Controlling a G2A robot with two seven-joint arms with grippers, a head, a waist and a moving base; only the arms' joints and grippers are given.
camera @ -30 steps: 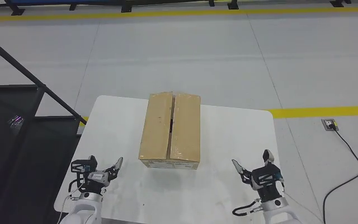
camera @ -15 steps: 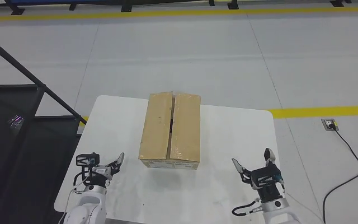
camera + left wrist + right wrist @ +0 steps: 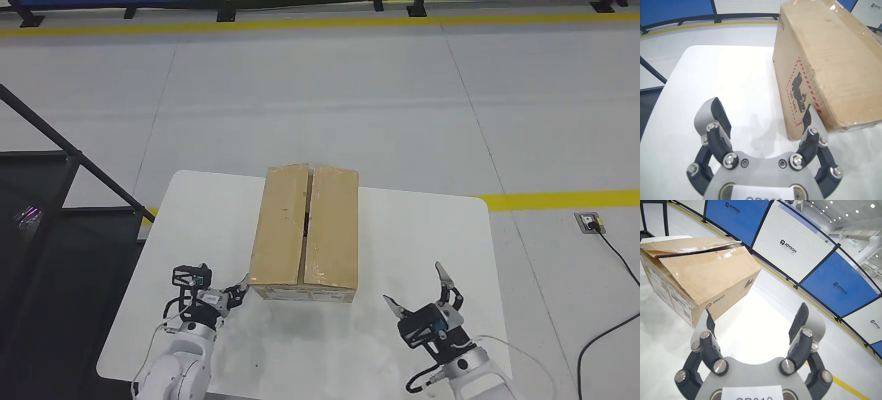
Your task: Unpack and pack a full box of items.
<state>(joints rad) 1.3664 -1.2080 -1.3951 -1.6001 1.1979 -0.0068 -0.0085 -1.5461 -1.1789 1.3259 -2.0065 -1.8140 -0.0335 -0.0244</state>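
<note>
Box (image 3: 304,232) of brown cardboard stands near the middle of the white worktop (image 3: 420,240), lengthwise away from the robot, its two top flaps (image 3: 696,247) folded over with a narrow slit between them. In the right wrist view they look loose, one lifted a little above the other. Over the last second both arms have closed in on it from the near edge of the worktop. The left end effector (image 3: 215,282) has travelled from the near left corner of the worktop to just beside the box's near left corner, and the right end effector (image 3: 418,290) has shifted inward toward the near right corner but is still apart from it. Both are spread wide and hold nothing. In the left wrist view one finger of the left end effector (image 3: 762,106) lies right against the printed side of the box (image 3: 829,66); whether it touches cannot be told. The right end effector (image 3: 755,310) points past the box (image 3: 702,275) over bare worktop. This looks like the approach to opening: the flaps are not yet lifted, so unpacking has not begun, and each arm probably has to rise to flap height next.
</note>
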